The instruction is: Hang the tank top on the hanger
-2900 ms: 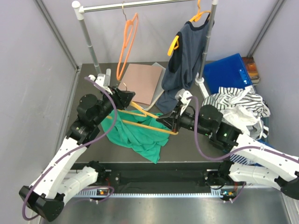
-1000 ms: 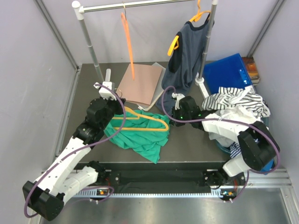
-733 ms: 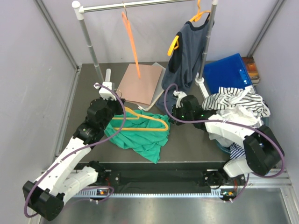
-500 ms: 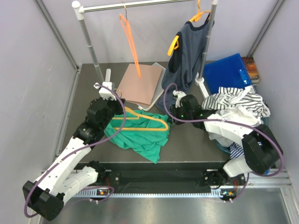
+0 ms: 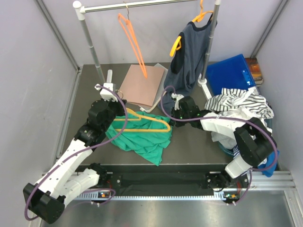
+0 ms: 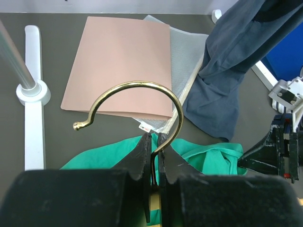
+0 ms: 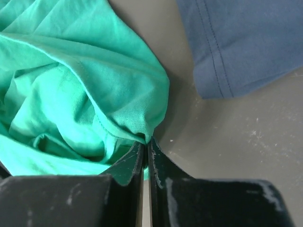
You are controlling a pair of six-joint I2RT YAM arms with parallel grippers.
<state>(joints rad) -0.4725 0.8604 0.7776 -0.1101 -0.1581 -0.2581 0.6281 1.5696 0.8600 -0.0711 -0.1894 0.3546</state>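
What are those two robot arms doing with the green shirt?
They are trying to put the tank top on the hanger. The left gripper is pinched shut on the hanger's gold metal hook. The right gripper is pinching an edge of the green fabric. The tank top lies crumpled on the table with the hanger held in the air above it, so it does not look hung up yet.

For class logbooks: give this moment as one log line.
left gripper shut on hanger hook | right gripper shut on tank top
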